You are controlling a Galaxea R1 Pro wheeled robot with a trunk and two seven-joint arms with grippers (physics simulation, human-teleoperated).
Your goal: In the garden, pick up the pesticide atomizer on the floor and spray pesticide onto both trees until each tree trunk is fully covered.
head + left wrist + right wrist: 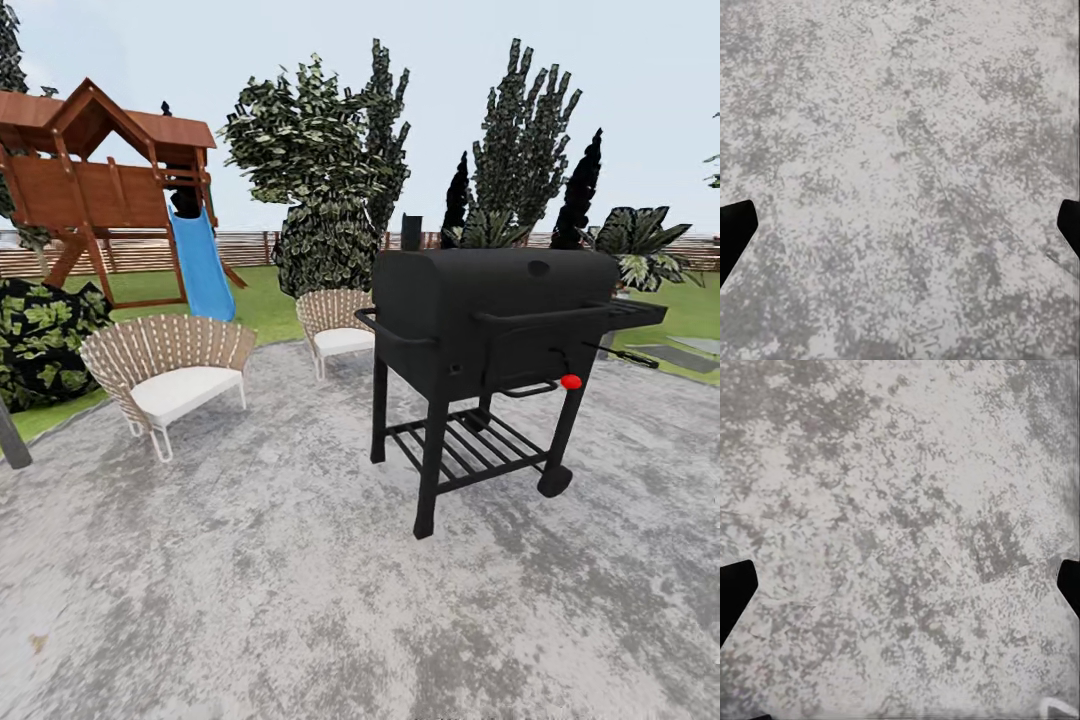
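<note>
both grippers, left gripper [900, 225] and right gripper [900, 585], hang spread and empty over the mottled paving [300, 600], and with that black barbecue grill [490, 330] dead ahead, rolling on risks a clip.

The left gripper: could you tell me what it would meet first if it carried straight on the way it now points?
The left gripper, open with nothing between its fingertips, points at the mottled grey paving; that ground would probably be met first, though its depth is unclear.

A backyard garden: paved patio [300, 600] with black barbecue grill [490, 330], wicker chairs [170, 370], playset [100, 170] at ten o'clock, lawn [265, 305], slat fence [240, 248].
</note>
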